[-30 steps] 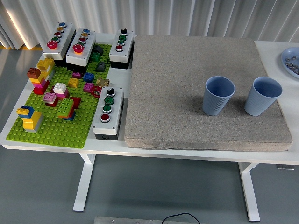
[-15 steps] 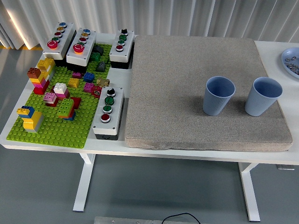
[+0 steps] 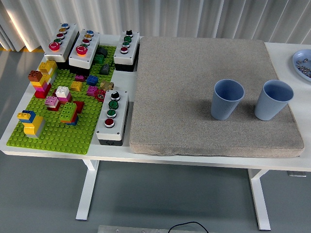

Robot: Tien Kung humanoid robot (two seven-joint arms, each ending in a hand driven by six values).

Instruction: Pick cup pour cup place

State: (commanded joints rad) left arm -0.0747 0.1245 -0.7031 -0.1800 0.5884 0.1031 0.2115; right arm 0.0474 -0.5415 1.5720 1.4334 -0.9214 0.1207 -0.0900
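Cups: I count two blue, left cup [image 3: 227, 99] and right cup [image 3: 273, 100], upright, apart, on grey mat [image 3: 194, 77]; neither hand visible, fingers unknowable.

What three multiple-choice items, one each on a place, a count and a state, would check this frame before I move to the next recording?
1. Where do the two blue cups stand?
A. on the green brick baseplate
B. on the right part of the grey mat
C. on the bare table by the near edge

2. How many button boxes are on the table?
A. two
B. four
C. six

3. How do the cups stand?
A. both upright, mouths up
B. both tipped on their sides
C. one stacked inside the other

Answers: 1 B, the left cup and right cup stand side by side, apart, on the grey mat. 2 B, three button boxes sit at the far left and one nearer, beside the mat. 3 A, both open rims face up. Neither robot hand is in view.
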